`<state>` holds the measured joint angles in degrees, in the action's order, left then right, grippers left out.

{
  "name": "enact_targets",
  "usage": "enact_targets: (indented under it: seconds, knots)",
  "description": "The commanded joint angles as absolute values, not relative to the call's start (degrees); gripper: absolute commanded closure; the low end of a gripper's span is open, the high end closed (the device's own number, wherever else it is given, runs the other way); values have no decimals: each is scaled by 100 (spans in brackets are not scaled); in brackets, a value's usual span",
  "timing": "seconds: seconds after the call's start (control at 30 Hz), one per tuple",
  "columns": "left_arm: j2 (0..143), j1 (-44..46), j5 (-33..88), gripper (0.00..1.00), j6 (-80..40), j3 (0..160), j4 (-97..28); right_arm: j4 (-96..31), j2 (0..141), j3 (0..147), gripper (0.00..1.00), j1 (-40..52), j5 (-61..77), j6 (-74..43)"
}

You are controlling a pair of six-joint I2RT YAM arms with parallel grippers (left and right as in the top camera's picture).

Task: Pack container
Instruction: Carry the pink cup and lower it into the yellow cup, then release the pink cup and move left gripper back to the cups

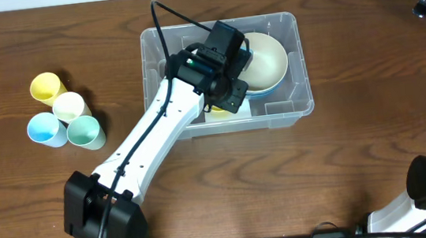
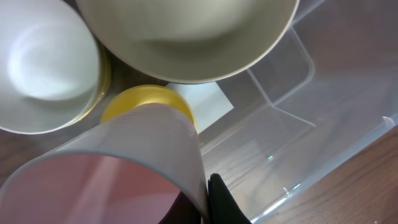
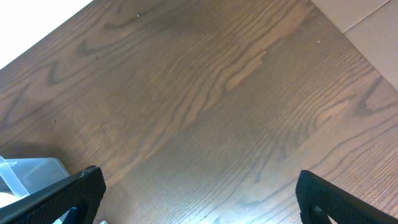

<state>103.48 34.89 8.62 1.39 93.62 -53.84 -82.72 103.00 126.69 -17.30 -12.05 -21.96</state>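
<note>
Container (image 1: 296,63) packing: left hand (image 1: 225,95) grips a cup (image 2: 124,168) just over the yellow cup (image 2: 149,102); lower it straight to nest, clear of the bowl (image 2: 186,37). Right hand (image 3: 202,196) stands wide.

clear glossy plastic container (image 1: 291,107), wood-grain table (image 1: 374,142)

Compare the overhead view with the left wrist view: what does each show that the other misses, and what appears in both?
Only overhead: four cups clustered on the table left of the container, and the left arm reaching into it. Only left wrist: a pink-lined cup close to the camera and a white bowl beside it, both hidden under the arm from above. Both: the clear container and the cream bowl inside it.
</note>
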Motion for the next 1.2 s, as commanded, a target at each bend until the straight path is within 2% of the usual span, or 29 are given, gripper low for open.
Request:
enact_targets:
  seconds: [0.0,0.1,0.13,0.17,0.2,0.23,0.27,0.33,0.53,0.7,0.9,1.17]
  knots:
    - [10355,3470,836,94,191,9356,-5411,-8278,10186,12735,1,-1752,-1240,-2270]
    - [10355,3470,834,94,191,9356,-5374,-8278,10186,12735,1,-1752,-1240,-2270]
    - [10355,3470,834,91,191,9356,-5365,-8278,10186,12735,1,-1752,-1240,-2270]
    - [10355,3470,834,83,191,9356,-5349,-8278,10186,12735,1,-1752,-1240,-2270]
    - [10355,3470,834,65,193,9356,-5339,-8278,10186,12735,1,-1752,-1240,-2270]
    - [10355,3470,834,54,191,9356,-5325,-8278,10186,12735,1,-1752,-1240,-2270]
    - [10355,3470,834,46,193,9356,-5308,-8278,10186,12735,1,-1752,-1240,-2270]
    - [10355,3468,792,38,191,9356,-5284,-8278,10186,12735,1,-1752,-1240,-2270]
    - [10119,3332,469,34,174,9380,-5297,-8278,10186,12735,1,-1752,-1240,-2270]
    - [9325,2858,283,32,-75,9380,-5376,-8278,10186,12735,1,-1752,-1240,-2270]
    - [8475,1723,-117,30,-506,9378,-5561,-8276,10186,12735,1,-1752,-1240,-2270]
    - [8781,246,-113,30,-1205,9144,-6731,-8278,10186,12735,1,-1752,-1240,-2270]
